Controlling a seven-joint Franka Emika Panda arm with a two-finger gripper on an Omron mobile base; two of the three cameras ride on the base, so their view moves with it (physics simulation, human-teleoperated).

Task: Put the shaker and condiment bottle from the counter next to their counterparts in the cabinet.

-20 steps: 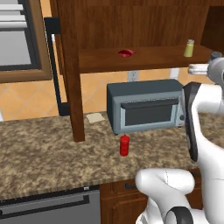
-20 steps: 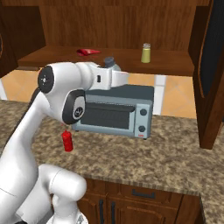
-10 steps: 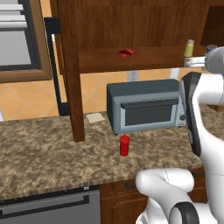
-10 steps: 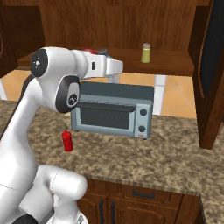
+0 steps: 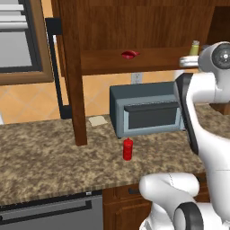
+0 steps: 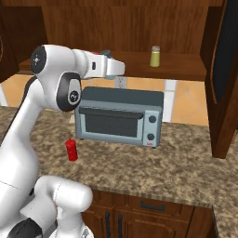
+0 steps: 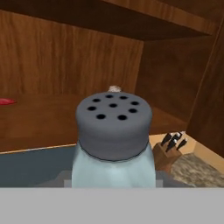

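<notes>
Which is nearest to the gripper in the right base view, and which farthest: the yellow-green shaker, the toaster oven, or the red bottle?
1. Toaster oven, just below the gripper.
2. Yellow-green shaker, on the shelf to its right; close to the oven's rank.
3. Red bottle, down on the counter.

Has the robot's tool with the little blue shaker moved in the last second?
Yes. In the right base view the tool has moved up and slightly left at the cabinet shelf, away from the yellow-green shaker, above the toaster oven, holding the shaker.

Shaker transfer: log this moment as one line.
end effector: shut on shaker | position: raised at cabinet shelf | condiment bottle: upright on counter | yellow-green shaker: on shelf
</notes>
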